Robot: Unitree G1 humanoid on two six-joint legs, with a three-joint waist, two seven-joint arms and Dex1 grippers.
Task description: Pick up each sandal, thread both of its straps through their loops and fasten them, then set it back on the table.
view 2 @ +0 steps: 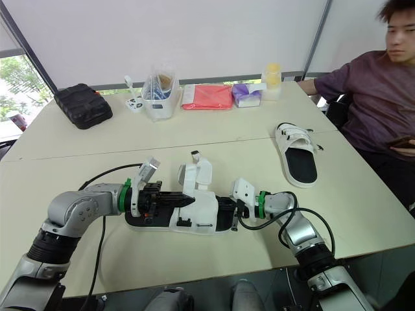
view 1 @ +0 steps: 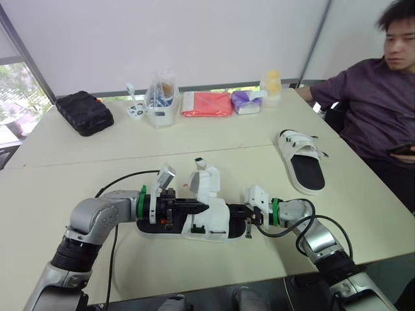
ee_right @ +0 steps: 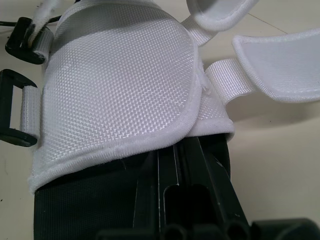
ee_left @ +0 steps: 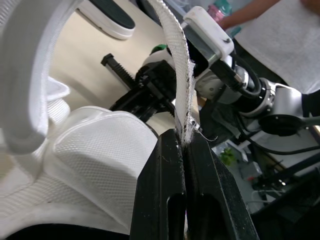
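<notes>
A white sandal (view 1: 206,219) was seen lying on the pale surface (view 1: 78,162) close to its front edge, with the left hand (view 1: 196,206) met at one end and the right hand (view 1: 241,212) at the other.

In the left wrist view the left hand's fingers were shown pressed together, with a frayed white strap (ee_left: 176,65) pinched between the tips and standing up from them, a detail too small to be made out from the head views. The right wrist view was taken up by the woven white upper above the black sole, with two black loops (ee_right: 15,115) at its side. The right hand was closed. From the head views a second sandal (view 1: 301,159) was seen well apart on the robot's right, sole down, near a seated person (view 1: 382,97).
</notes>
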